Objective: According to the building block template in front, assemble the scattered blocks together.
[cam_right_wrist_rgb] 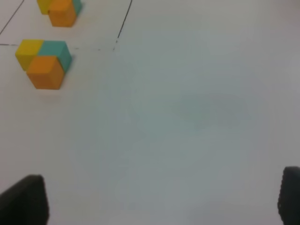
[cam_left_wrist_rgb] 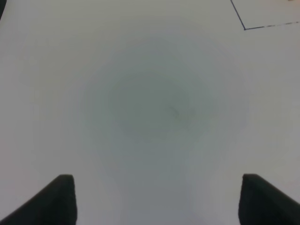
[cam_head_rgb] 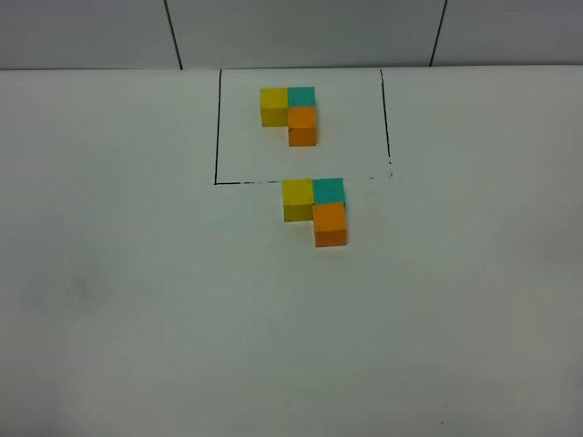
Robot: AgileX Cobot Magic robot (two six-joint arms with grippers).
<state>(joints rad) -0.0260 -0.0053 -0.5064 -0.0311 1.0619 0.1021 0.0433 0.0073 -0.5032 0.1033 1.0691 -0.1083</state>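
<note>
1. Exterior high: the building block template (cam_head_rgb: pixel 290 115) sits inside the black frame (cam_head_rgb: pixel 217 127). The scattered blocks (cam_head_rgb: pixel 316 209) already lie joined in the same L on the tabletop (cam_head_rgb: pixel 137 300), touching the frame's near line. Neither arm shows.
2. Left wrist: left fingers (cam_left_wrist_rgb: pixel 63 199) spread apart over bare tabletop; no blocks visible.
3. Right wrist: right fingers (cam_right_wrist_rgb: pixel 26 199) apart, empty; the blocks lie well ahead, so this arm looks nearer.

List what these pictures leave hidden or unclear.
- Template cubes: cut off by the right wrist view's edge.
- Assembled blocks: absent from the left wrist view, which shows only a frame corner.
- Left gripper and right gripper: only fingertips show; absent from the high view.
</note>
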